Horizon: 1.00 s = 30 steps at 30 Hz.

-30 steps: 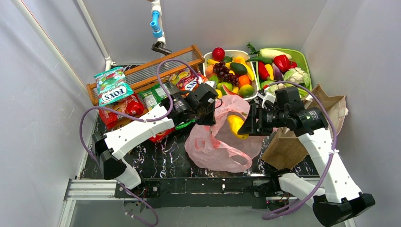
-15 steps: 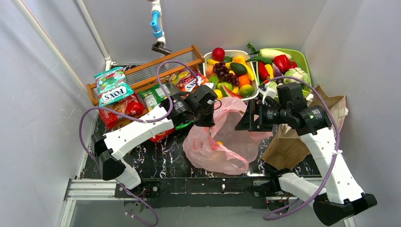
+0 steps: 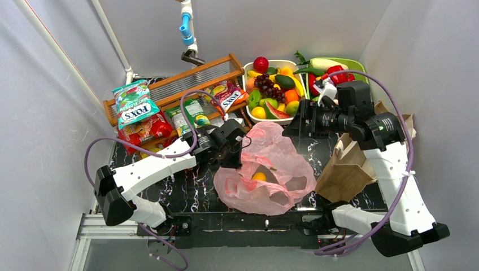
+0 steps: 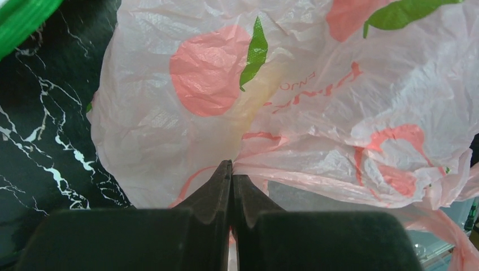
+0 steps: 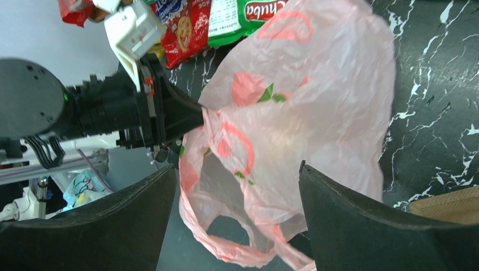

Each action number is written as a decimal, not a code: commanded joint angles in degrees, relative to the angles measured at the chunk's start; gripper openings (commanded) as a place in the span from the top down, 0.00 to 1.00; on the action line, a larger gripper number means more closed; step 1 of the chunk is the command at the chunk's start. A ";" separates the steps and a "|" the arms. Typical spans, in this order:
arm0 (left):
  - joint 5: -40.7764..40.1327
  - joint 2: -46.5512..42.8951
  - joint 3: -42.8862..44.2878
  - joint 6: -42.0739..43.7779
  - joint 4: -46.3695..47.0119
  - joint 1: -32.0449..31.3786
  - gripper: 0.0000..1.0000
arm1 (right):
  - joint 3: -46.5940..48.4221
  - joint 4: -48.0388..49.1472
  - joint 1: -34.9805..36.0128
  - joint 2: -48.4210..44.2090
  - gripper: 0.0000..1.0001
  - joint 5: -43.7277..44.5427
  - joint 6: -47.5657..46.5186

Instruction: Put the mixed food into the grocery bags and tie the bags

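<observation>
The pink rose-printed grocery bag (image 3: 277, 169) lies slumped mid-table, its mouth and loop handles toward the near edge. A yellow-orange toy fruit (image 3: 259, 176) shows inside it. My left gripper (image 3: 233, 153) is shut on the bag's left rim; in the left wrist view the closed tips (image 4: 231, 165) pinch the pink film (image 4: 294, 84). My right gripper (image 3: 294, 121) hovers open and empty well above the bag's far right side; its fingers (image 5: 141, 214) frame the bag (image 5: 305, 101). The brown paper bag (image 3: 350, 166) stands at the right. More mixed food fills the white basket (image 3: 246, 84) and green tray (image 3: 365, 72).
Foil snack packets (image 3: 135, 104) lie at the left on a wooden rack (image 3: 175, 84), some near the left arm (image 5: 192, 22). Grey walls close in on both sides. The black marbled tabletop (image 3: 192, 189) shows left of the bag.
The right gripper opened and let a yellow fruit drop into the pink bag, then drew back toward the basket. The left arm pulled the bag rim nearer and the bag slumped.
</observation>
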 commanded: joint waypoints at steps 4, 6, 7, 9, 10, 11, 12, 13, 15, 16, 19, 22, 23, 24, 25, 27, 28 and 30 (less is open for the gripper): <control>4.88 -4.46 -5.53 0.19 -0.48 -0.32 1.00 | 6.66 3.83 0.26 5.72 0.13 4.53 0.40; 5.89 -5.29 -6.03 0.61 -0.56 -0.82 1.00 | 8.24 3.84 0.21 7.72 0.13 5.94 0.22; 7.19 -5.48 -6.02 0.90 -0.64 -1.06 1.00 | 9.11 3.76 0.21 8.78 0.13 6.54 0.06; 8.02 -5.29 -5.47 1.30 -1.41 -1.44 1.00 | 10.38 3.92 0.26 10.82 0.13 8.14 -0.02; 7.67 -4.94 -5.04 1.29 -1.95 -1.62 1.00 | 10.76 4.22 0.21 11.77 0.13 8.86 -0.07; 7.15 -4.61 -4.70 1.19 -2.24 -1.73 1.00 | 10.86 4.78 0.25 12.76 0.13 9.30 -0.01; 6.81 -4.19 -4.40 0.96 -2.47 -1.78 1.00 | 10.82 5.43 0.26 13.96 0.13 9.63 0.13; 6.50 -3.83 -4.23 0.69 -2.44 -1.85 1.00 | 10.87 6.01 0.25 14.93 0.13 9.75 0.14; 6.07 -2.86 -3.77 0.11 -2.26 -2.00 1.00 | 11.46 6.64 0.24 17.17 0.13 10.29 0.12; 5.95 -2.08 -3.40 -0.11 -2.23 -2.01 1.00 | 12.16 6.50 0.25 18.54 0.13 11.09 0.02; 5.81 0.43 -1.41 -1.44 -2.25 -2.05 1.00 | 16.18 5.43 0.13 24.53 0.14 14.33 -1.18; 5.84 4.21 2.22 -2.37 -2.53 -2.06 1.00 | 20.81 5.32 0.17 31.85 0.14 15.30 -3.11; 5.83 5.22 2.99 -2.30 -2.67 -2.05 1.00 | 21.70 5.60 0.16 34.07 0.14 15.00 -4.38; 5.86 6.13 3.86 -2.14 -2.88 -2.07 1.00 | 23.12 5.48 0.17 36.70 0.14 14.07 -5.88; 6.00 7.12 4.81 -2.13 -3.41 -2.12 1.00 | 25.96 3.83 0.04 40.33 0.14 13.80 -6.88; 6.03 7.52 5.27 -2.35 -3.96 -2.13 1.00 | 29.97 2.05 -0.40 46.10 0.13 13.76 -8.53; 6.07 7.50 5.59 -2.32 -4.20 -2.14 1.00 | 31.59 1.47 -0.81 48.94 0.13 14.47 -9.03; 6.25 8.56 7.50 -1.40 -5.53 -2.14 1.00 | 33.39 1.14 -1.95 52.63 0.13 15.46 -9.27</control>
